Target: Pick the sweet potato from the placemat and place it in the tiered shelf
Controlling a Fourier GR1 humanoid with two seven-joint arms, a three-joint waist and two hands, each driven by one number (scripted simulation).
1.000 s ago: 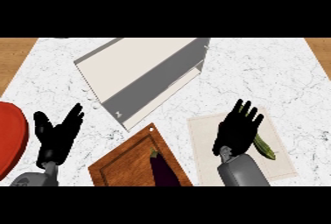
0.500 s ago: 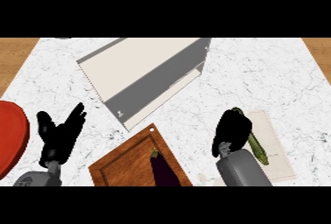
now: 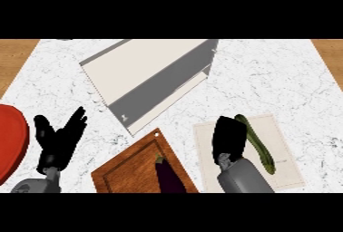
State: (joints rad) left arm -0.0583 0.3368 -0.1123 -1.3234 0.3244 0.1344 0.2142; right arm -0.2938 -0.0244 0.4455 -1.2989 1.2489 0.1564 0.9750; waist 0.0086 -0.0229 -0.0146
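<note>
Right robot hand (image 3: 227,137) sits on my screen over the left part of the beige placemat (image 3: 273,136), seen from its back, with its grey forearm (image 3: 245,177) coming up from the lower edge. It shows as one compact black shape, and I cannot tell whether it is spread or closed, or whether it has hold of anything.

Just beside it on its right lies the thing I am after. What I see there is a long green vegetable (image 3: 259,147), more like a cucumber than a sweet potato. It lies flat on the placemat and runs from near the mat's top edge down toward its lower right. Its upper end meets the top of the right robot hand in this view, but I cannot say whether the two touch.

Left robot hand (image 3: 59,145) rests near the lower left, spread wide with its fingers up and holding nothing. A red plate (image 3: 10,140) is cut off by the left edge just beside it.

Between the two hands a wooden cutting board (image 3: 127,168) lies at an angle, with a dark purple eggplant (image 3: 169,177) on it near the bottom edge.

The tiered shelf (image 3: 147,74), white with grey inner faces, stands tilted across the upper middle of the white marble tabletop (image 3: 288,77), well apart from the green vegetable. One of its corners comes near the cutting board's top corner.
</note>
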